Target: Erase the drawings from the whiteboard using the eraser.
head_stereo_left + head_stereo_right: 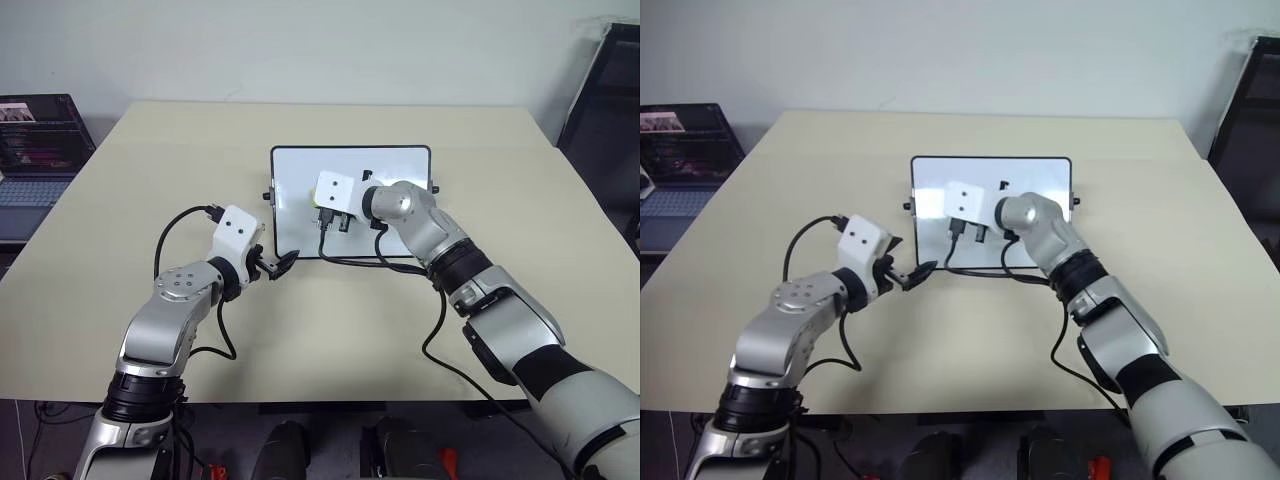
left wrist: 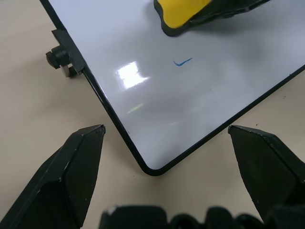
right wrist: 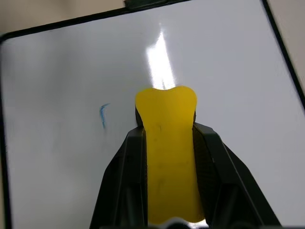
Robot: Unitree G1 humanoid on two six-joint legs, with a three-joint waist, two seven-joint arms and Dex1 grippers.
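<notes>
**Right claw pressing the eraser to the whiteboard; left claw open at the board's corner**

The right claw (image 3: 169, 143) is clamped on the eraser (image 3: 167, 152), a yellow block whose rounded end juts out past the two black fingers (image 3: 124, 176), one on either side of it. In the head views the right claw hangs over the middle of the whiteboard (image 1: 295, 165), which lies flat on the table (image 1: 180, 150). In the left wrist view the eraser's dark underside meets the glossy board surface.

One short blue stroke of the drawings (image 3: 103, 114) shows on the board. It sits just to one side of the eraser's tip, apart from it and untouched. The same stroke appears in the left wrist view just beyond the eraser's edge.

The left claw (image 2: 167, 138) has its fingers spread wide apart and holds nothing. It sits just off the board's near left corner, and that rounded corner of the black frame lies between the two fingertips (image 2: 88, 138) in its wrist view. A small black side knob (image 2: 59, 57) on the frame's edge stands a little beyond the left claw.

A laptop (image 1: 35, 150) with its screen lit sits well away from both claws, past the table's far left edge.
</notes>
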